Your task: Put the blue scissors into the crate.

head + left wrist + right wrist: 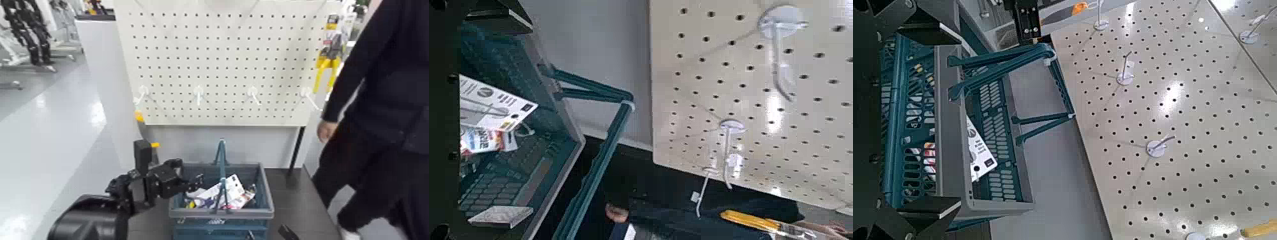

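Observation:
The blue-grey crate point(263, 207) stands on the dark table below the pegboard, its handle point(221, 159) upright. Several packaged items lie inside it. One is a tall white card with black print point(233, 186), also in the left wrist view point(495, 102) and the right wrist view point(979, 156). I cannot make out the blue scissors' handles on it. My left gripper point(194, 182) is open and empty just above the crate's left rim. My right gripper point(286, 231) is open and empty, low at the crate's right front; the right wrist view shows its fingers point(923, 14) spread wide before the crate point(951, 120).
A white pegboard point(223, 57) with bare hooks stands behind the crate. Yellow-handled tools point(327, 67) hang at its right edge. A person in black point(383, 108) stands close at the right, a hand point(327, 130) hanging beside the board. Open floor lies to the left.

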Robot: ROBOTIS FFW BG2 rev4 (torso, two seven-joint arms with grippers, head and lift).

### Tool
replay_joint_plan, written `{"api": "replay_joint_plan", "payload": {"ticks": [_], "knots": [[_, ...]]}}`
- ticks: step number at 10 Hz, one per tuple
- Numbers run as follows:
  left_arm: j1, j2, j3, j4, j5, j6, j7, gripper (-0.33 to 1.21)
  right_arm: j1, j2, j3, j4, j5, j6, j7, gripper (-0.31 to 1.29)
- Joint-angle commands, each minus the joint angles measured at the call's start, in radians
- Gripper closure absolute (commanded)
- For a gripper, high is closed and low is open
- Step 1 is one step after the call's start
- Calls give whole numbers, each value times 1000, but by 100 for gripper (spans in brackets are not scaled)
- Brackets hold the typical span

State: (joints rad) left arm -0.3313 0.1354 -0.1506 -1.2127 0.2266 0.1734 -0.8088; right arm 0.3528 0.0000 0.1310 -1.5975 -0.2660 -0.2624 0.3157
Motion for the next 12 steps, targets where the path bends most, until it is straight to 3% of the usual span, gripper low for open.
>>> {"api": "replay_joint_plan", "payload": {"ticks": [1,3,6,8,10,12], "knots": [[176,19,28,-232,-10,-15,132,-1,3,3,-2,-1,-1,-1,0,16],[305,1,77,-347,-23,-41,215,-1,5,2,-5,-2,-1,-1,6,16],[488,-2,82,-510,-12,-80,376,-1,8,0,-10,-4,-1,-3,6,16],[587,0,57,-577,-7,-135,494,0,11,0,-11,-7,1,-4,5,15],[632,6,-4,-565,30,-232,605,4,17,5,-21,-12,2,-15,-1,15],[657,13,-10,-587,23,-245,634,5,23,3,-16,-18,5,-17,-17,15]]}}
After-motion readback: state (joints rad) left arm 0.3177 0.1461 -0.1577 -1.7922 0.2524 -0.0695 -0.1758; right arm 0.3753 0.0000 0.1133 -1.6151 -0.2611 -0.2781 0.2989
